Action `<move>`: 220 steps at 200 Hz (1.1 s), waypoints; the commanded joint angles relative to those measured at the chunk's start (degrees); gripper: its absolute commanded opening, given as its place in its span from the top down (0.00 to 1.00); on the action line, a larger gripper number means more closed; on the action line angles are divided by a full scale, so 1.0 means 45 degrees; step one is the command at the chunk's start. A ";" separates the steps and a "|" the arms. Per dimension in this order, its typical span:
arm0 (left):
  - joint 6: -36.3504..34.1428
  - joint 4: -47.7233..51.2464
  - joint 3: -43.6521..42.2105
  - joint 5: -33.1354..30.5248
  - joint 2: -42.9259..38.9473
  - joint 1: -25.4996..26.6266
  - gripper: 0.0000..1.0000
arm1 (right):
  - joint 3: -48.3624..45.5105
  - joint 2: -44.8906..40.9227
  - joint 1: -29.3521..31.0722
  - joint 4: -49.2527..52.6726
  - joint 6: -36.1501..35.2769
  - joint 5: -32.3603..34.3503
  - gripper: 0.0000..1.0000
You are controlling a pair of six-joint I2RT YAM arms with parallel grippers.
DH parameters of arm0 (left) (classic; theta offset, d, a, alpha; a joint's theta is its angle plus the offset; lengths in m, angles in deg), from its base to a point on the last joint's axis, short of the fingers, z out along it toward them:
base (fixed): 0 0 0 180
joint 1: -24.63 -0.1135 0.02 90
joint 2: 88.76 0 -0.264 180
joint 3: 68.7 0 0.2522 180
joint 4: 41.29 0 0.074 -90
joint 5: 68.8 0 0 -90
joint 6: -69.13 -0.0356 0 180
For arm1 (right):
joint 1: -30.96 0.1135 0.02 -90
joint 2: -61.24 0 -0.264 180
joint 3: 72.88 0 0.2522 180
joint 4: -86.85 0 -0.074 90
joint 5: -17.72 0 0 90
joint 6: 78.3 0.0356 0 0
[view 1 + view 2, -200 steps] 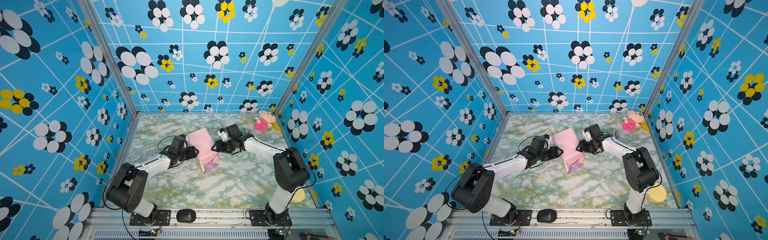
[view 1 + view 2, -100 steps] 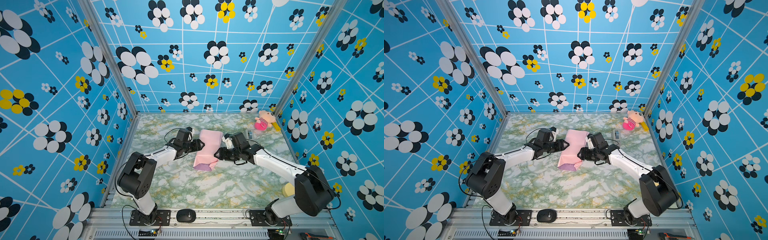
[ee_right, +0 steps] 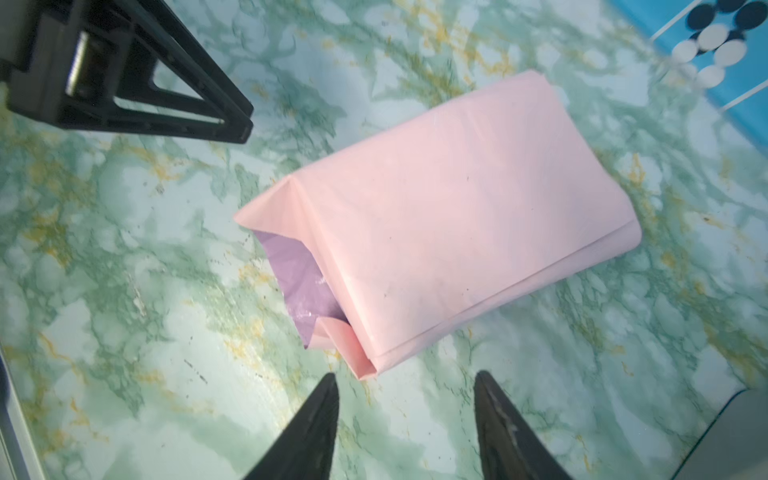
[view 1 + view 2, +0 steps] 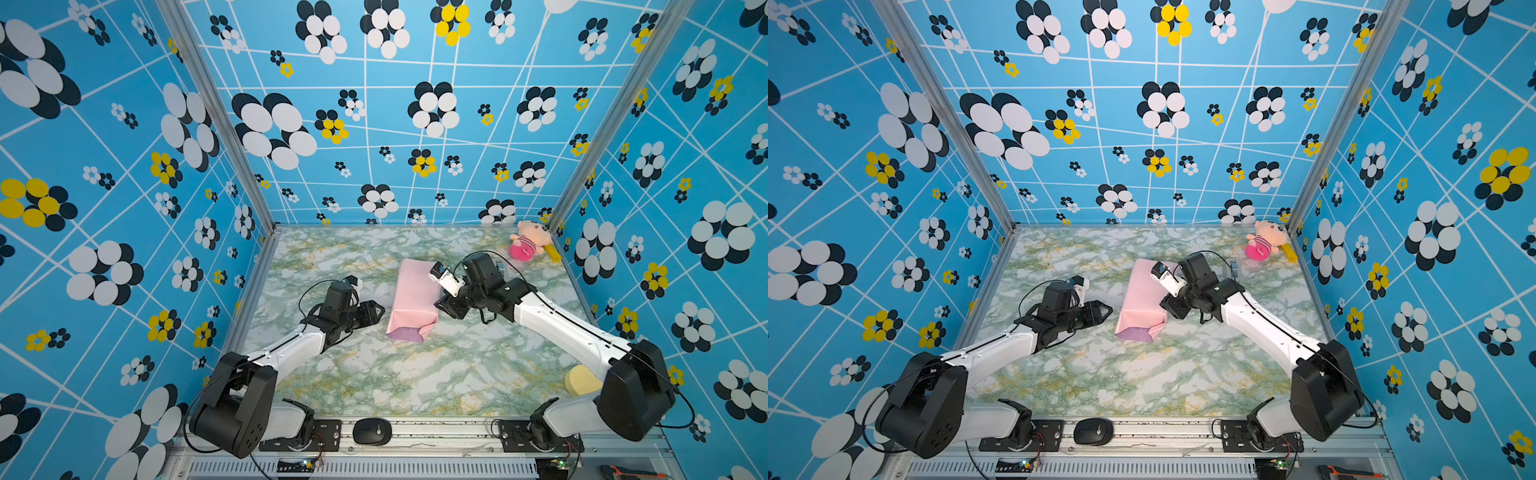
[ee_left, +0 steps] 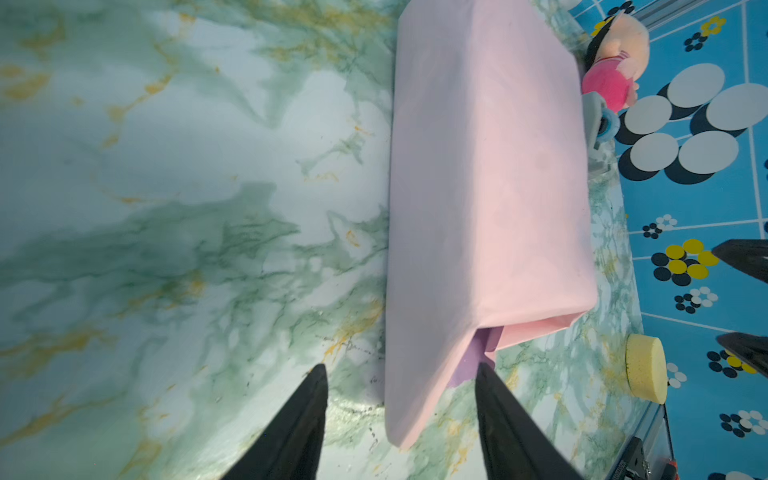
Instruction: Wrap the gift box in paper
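In both top views the paper (image 4: 411,299) lies near the middle of the desk (image 4: 415,382), pale pink face outward, folded into a long parcel. Its end toward the robot bases is open and shows the lilac inner face. The gift box cannot be seen. The left end effector (image 4: 376,311) is low over the desk, just beside the left edge of the parcel, with a small gap between them. The right end effector (image 4: 1166,305) is just beside the right edge. A plush toy (image 4: 528,245) lies in the far right corner, and a yellow sponge (image 4: 579,380) sits by the right arm's base.

In the left wrist view the left end effector (image 5: 400,365) has its two dark fingers moderately apart and grips nothing. The corner of the paper (image 5: 486,166) lies on the desk in front of them.

In the right wrist view the right end effector (image 3: 405,374) also stands moderately open and empty. The paper (image 3: 436,232) lies just ahead of the fingertips, not touching them. The open end shows the lilac inside, and a small flap is folded at the near corner. The left end effector (image 3: 245,124) is on the other side of the parcel.
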 commanded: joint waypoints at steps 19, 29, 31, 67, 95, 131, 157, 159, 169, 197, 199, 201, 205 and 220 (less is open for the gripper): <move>0.0213 -0.1339 0.0232 0.0468 0.0499 0.0057 0.42 | 0.1476 0.1377 -0.1365 0.2341 0.2973 -0.2238 0.45; 0.0329 -0.1599 0.0515 0.0712 0.0879 0.0081 0.42 | 0.1118 0.1396 -0.1489 0.2130 0.4312 -0.2987 0.44; 0.0337 -0.1630 0.0575 0.0739 0.0950 0.0097 0.42 | 0.1016 0.1373 -0.1511 0.2051 0.4512 -0.3174 0.44; 0.0339 -0.2056 0.1645 0.1080 0.2122 0.0478 0.42 | -0.1503 0.0605 -0.1514 -0.0671 0.8881 -0.4824 0.42; 0.0365 -0.2263 0.2274 0.1194 0.2881 0.0778 0.42 | -0.3023 0.0274 -0.1484 -0.2712 1.1099 -0.4669 0.42; 0.0546 -0.2616 0.2549 0.1266 0.3395 0.0954 0.43 | -0.3731 0.0422 -0.1156 -0.4641 1.2409 -0.4375 0.46; 0.0592 -0.2739 0.2674 0.1339 0.3601 0.1110 0.43 | -0.3792 0.0680 -0.0991 -0.5029 1.2651 -0.3715 0.50; 0.0608 -0.2760 0.2678 0.1340 0.3618 0.1126 0.43 | -0.3800 0.0696 -0.0976 -0.5076 1.2671 -0.3698 0.50; 0.0620 -0.2787 0.2716 0.1359 0.3679 0.1150 0.43 | -0.3877 0.0747 -0.0940 -0.5293 1.2778 -0.3625 0.51; 0.0803 -0.2988 0.2795 0.1468 0.3894 0.1238 0.44 | -0.4084 0.0841 -0.0731 -0.5716 1.3114 -0.3575 0.55; 0.0831 -0.3003 0.2796 0.1475 0.3911 0.1245 0.44 | -0.4103 0.0853 -0.0711 -0.5731 1.3138 -0.3575 0.55; 0.0838 -0.3016 0.2796 0.1491 0.3915 0.1262 0.44 | -0.4112 0.0862 -0.0686 -0.5739 1.3159 -0.3560 0.55; 0.0874 -0.3053 0.2796 0.1496 0.3935 0.1282 0.45 | -0.4135 0.0864 -0.0651 -0.5759 1.3208 -0.3556 0.56; 0.0964 -0.3121 0.2796 0.1487 0.3993 0.1379 0.46 | -0.4312 0.0820 -0.0526 -0.5991 1.3415 -0.3453 0.57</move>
